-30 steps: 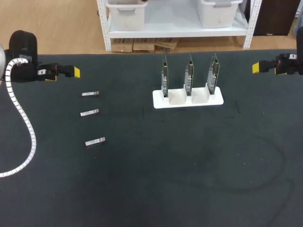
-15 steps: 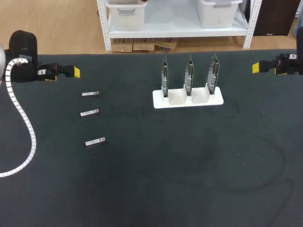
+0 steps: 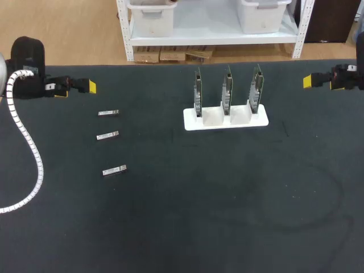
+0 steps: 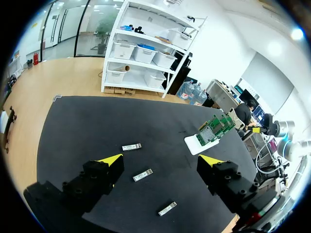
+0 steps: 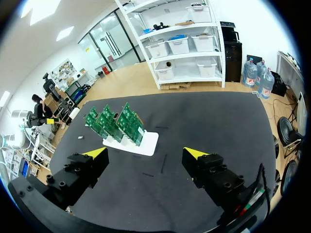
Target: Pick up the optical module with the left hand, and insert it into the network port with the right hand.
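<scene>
Three silver optical modules lie in a column on the black table: the far one [image 3: 108,113] [image 4: 131,146], the middle one [image 3: 107,135] [image 4: 143,174] and the near one [image 3: 114,170] [image 4: 167,208]. A white stand [image 3: 226,119] [image 5: 141,143] holds three upright green network cards [image 3: 227,86] [image 5: 114,124] [image 4: 215,128] at the table's far middle. My left gripper [image 3: 91,86] [image 4: 160,161] hovers open and empty at the far left, above and behind the modules. My right gripper [image 3: 307,81] [image 5: 145,152] hangs open and empty at the far right, well away from the stand.
A white corrugated cable [image 3: 27,142] from my left arm trails over the table's left side. The black table top [image 3: 227,193] stretches bare across the front and right.
</scene>
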Controlling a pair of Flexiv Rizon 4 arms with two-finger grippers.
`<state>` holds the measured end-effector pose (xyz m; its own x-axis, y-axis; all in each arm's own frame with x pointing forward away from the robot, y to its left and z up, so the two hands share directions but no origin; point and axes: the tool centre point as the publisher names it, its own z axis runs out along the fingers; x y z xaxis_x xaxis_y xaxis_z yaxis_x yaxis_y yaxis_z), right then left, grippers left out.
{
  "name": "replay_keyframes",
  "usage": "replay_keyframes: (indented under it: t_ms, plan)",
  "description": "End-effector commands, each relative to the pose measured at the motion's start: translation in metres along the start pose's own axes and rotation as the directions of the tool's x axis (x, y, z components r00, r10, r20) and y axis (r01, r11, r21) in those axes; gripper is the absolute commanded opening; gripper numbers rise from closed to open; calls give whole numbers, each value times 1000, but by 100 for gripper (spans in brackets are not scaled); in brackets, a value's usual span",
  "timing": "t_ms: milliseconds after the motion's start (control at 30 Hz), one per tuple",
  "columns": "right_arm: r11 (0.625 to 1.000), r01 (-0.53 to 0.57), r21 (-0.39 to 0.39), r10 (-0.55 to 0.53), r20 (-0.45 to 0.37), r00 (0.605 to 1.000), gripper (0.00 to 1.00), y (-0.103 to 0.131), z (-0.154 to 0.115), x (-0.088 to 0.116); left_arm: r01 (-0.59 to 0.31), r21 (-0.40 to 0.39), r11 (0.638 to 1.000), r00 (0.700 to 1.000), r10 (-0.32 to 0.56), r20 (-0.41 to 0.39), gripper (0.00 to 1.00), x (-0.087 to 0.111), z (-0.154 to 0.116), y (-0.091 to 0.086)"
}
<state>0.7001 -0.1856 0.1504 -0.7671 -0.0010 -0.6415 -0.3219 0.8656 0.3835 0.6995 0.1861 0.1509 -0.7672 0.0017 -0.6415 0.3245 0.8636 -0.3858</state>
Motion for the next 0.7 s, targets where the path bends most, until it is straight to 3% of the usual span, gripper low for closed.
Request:
replay_keyframes:
  t_ms: [33, 600, 700]
  plan:
    - [1000, -1, 4, 1, 1, 1000, 100, 1, 0, 0, 0, 1, 1000, 1000, 0, 1, 100, 0, 0, 0]
    - [1000, -1, 4, 1, 1, 1000, 100, 1, 0, 0, 0, 1, 1000, 1000, 0, 1, 100, 0, 0, 0]
    - [1000, -1, 4, 1, 1, 1000, 100, 1, 0, 0, -64, -8, 998, 997, 63, -35, 100, -6, 4, 9]
